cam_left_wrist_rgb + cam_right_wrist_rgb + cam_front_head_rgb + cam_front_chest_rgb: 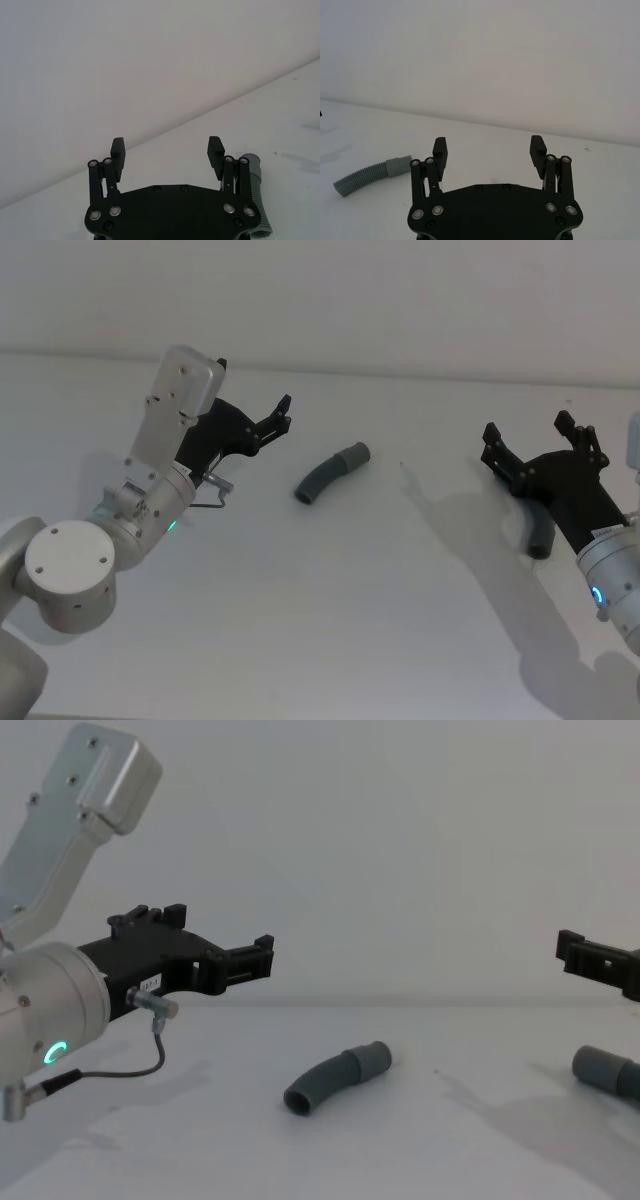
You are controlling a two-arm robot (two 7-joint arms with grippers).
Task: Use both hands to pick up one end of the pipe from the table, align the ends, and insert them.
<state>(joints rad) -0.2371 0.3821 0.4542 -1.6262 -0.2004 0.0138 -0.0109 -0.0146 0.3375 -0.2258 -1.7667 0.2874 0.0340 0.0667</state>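
Two grippers, head view: I read the left gripper (253, 386) held over the left part of the table (330, 620) with its fingers spread wide. The right gripper (528, 427) is over the right part, spread just as wide.
Curved pipe piece, head view: the curved pipe piece (332, 472) lies flat on the table between the grippers, touching neither. Its smooth collar end points far-right and its ribbed end near-left.
Straight tube, head view: the straight tube (538, 535) lies on the table under the right gripper's body. I see only a short length of it.
Left wrist view: the left gripper (167, 147) has its fingers wide apart above the table (280, 115). The curved pipe piece (252, 170) lies just past one finger's linkage and is partly hidden by it.
Right wrist view: the right gripper (489, 147) is spread above the table (485, 135). The curved pipe piece (367, 175) is well off to one side, with its collar nearest the gripper.
Chest view, grippers: the left gripper (215, 935) hangs clear above the table (200, 1150). The right gripper (585, 955) enters at the right edge, also raised.
Chest view, pipes: the curved pipe piece (335, 1082) rests mid-table with its open ribbed mouth toward me. The straight tube (605, 1070) lies at the right edge, below the right gripper and not touching it.
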